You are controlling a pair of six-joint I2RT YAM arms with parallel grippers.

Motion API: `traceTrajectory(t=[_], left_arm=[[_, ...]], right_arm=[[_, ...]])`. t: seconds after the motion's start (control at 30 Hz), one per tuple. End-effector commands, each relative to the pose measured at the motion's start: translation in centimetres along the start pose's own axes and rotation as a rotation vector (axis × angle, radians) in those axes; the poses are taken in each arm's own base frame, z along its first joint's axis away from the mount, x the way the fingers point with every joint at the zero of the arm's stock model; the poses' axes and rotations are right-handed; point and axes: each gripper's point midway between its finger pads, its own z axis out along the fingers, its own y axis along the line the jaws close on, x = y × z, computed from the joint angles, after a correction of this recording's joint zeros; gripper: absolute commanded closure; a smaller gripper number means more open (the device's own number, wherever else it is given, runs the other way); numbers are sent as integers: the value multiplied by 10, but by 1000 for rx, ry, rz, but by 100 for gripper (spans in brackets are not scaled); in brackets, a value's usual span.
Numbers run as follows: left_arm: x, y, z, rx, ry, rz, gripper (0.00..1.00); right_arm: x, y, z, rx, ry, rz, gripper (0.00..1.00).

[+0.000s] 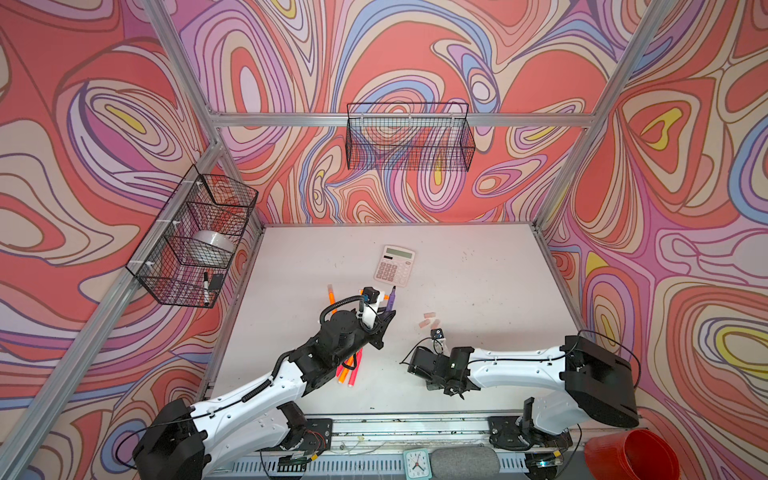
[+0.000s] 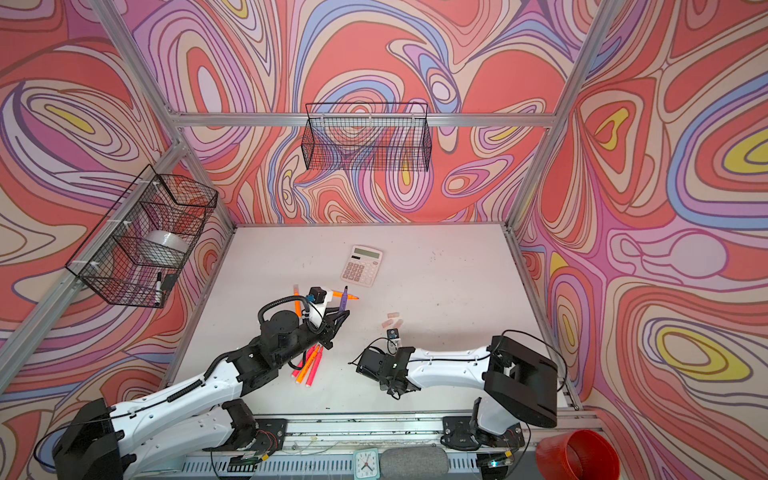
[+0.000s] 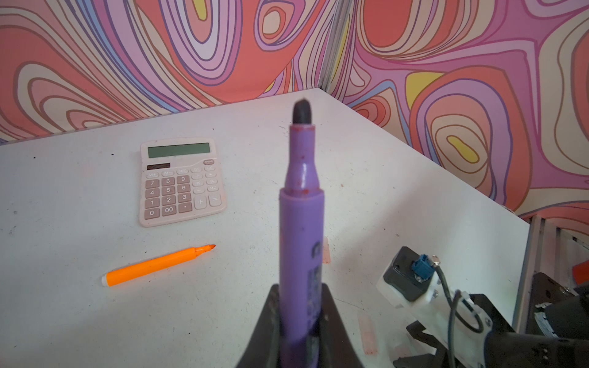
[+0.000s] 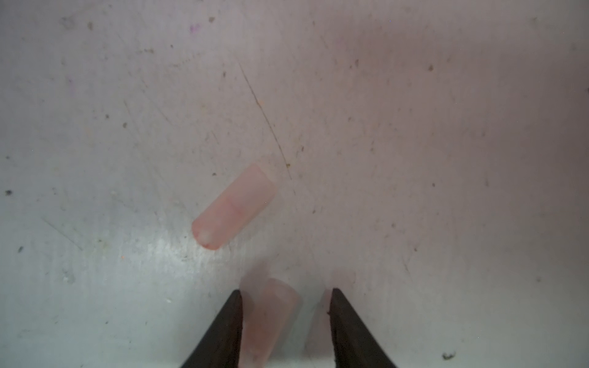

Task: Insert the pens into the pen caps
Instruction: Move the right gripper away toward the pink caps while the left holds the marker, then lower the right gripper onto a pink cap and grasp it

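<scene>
While your left tool [image 3: 299, 288] is clamped tight on the purple pen [image 3: 301, 223], the pen's bare dark tip sticks out well past the fingers [image 3: 264, 325], aimed roughly at the calculator [image 3: 181, 181]; grip sits on the lower barrel; in both top views that pen is up off the desk [image 1: 478, 291], tip near the calculator's closest edge.

Your right tool [image 4: 285, 291] points down at the desk; jaws stand partly apart with one pen cap [image 4: 271, 318] between them; that cap sits close against one finger with a clear gap to the other, so you've no squeeze on it; nothing held. A second cap [image 4: 234, 206] lies flat on the desk just beyond the tips, untouched.

In a top view the loose caps [image 1: 430, 320] show as a small pale-pink cluster right of centre, just beside the right wrist camera [image 1: 436, 333] and well apart from the left tool; too small to count reliably.

Rest of the pens: one orange pen [image 3: 159, 266] lies flat on the desk near the calculator, tip bare; a second orange pen [image 1: 331, 293] lies just left of the left tool; a bundle of orange and pink-red pens [image 1: 351, 368] lies on the desk partly under the left arm [image 1: 270, 386]; their tips I can't make out.
</scene>
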Motion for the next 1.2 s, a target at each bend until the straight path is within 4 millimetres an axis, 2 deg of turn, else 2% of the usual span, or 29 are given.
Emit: traceTrajectory(t=[0.0,0.2,0.6,1.0,1.17], left_arm=[[-8,-2,-2,8,-31,5,100],[-9,-3,-3,13,-32,5,100],[-10,-6,-4,32,-40,7,100],[-11,-9,-6,50,-48,14,100],[-13,-15,-7,83,-59,12,100]], right_arm=[[1,-8,-1,44,-14,6,58],[2,-13,-2,33,-31,23,63],[5,-11,9,15,-44,52,65],[8,-16,13,17,-47,73,93],[0,-15,4,-30,-94,117,97]])
